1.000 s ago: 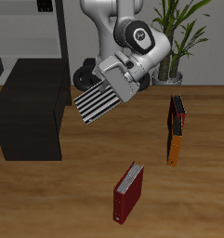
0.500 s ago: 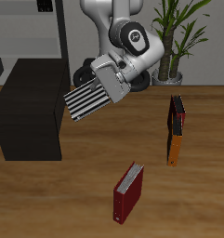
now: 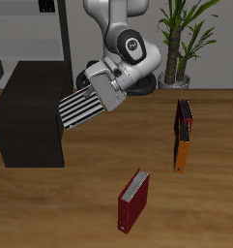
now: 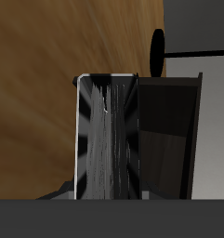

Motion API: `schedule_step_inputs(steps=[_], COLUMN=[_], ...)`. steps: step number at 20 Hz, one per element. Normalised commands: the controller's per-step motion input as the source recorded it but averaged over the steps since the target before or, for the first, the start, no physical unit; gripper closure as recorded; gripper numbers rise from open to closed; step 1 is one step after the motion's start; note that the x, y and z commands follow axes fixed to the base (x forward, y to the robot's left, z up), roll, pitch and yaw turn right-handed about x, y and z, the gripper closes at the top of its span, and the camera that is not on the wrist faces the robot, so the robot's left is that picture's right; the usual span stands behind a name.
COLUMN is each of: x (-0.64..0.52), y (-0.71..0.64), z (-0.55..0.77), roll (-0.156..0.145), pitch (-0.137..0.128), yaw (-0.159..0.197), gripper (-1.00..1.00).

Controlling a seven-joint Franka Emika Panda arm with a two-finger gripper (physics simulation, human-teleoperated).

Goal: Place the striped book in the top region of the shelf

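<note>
The striped book [image 3: 82, 108], black and white with a dark spine, hangs tilted in the air in my gripper [image 3: 109, 85], which is shut on its end. It is beside the upper edge of the low black shelf [image 3: 29, 111], just off its side toward the table's middle. In the wrist view the book [image 4: 108, 139] fills the centre, with the shelf [image 4: 171, 130] beside it and the wooden table behind. The fingertips show on either side of the book.
A dark red book [image 3: 134, 201] stands near the table's front. An orange-and-black book [image 3: 183, 135] stands farther back. A potted plant [image 3: 182, 44] is behind it. A tall pale-grey rack [image 3: 45, 34] rises behind the shelf.
My gripper has carried the striped book sideways toward the black shelf, and slightly lower. The other books have not moved.
</note>
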Motion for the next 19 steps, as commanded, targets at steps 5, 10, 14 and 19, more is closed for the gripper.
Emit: schedule_step_inputs(steps=[5,10,14,19], x=[0.07,0.06,0.05,0.08], y=[-0.40,-0.38,-0.27,-0.37], z=[-0.08,-0.01,0.02,-0.09], roll=[-0.071,-0.078,-0.056,-0.063], pitch=[0.004,0.007,0.000,0.022], yaw=[-0.002,-0.006,-0.010,-0.007], gripper=[1.00,1.00,1.00,1.00])
